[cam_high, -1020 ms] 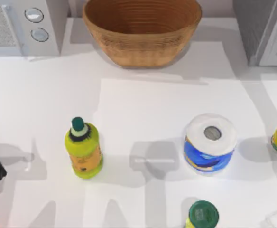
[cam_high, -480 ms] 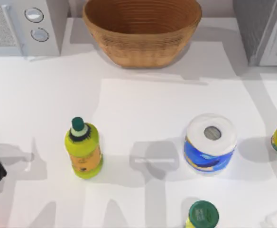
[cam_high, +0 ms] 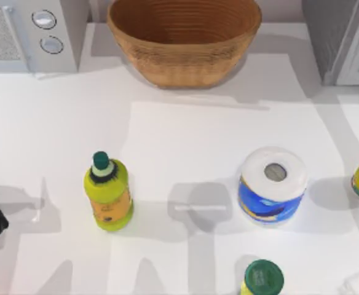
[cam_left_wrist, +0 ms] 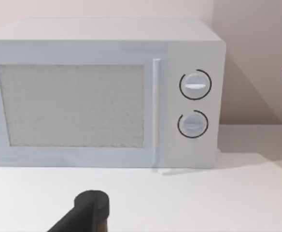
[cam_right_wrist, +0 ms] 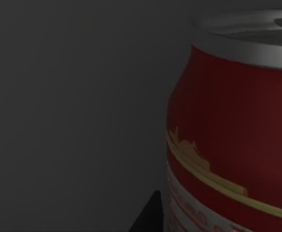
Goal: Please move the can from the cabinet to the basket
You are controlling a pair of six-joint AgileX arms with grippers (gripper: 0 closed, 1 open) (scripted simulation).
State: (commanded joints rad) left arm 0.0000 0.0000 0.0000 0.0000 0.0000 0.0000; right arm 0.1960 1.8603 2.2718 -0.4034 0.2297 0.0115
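Dim grey wall (cam_right_wrist: 73, 96) behind can (cam_right_wrist: 228, 145)

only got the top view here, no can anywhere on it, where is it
Observer: The right wrist view has the can upright and close in front of the camera, red side and silver top, in a dim grey space.
Operator: is the right one gripping it
Observer: I cannot tell. A dark part of the right hand shows just beside the can's lower side.
Operator: what about the left one
Observer: The left hand is low in front of the microwave, whose door is shut.
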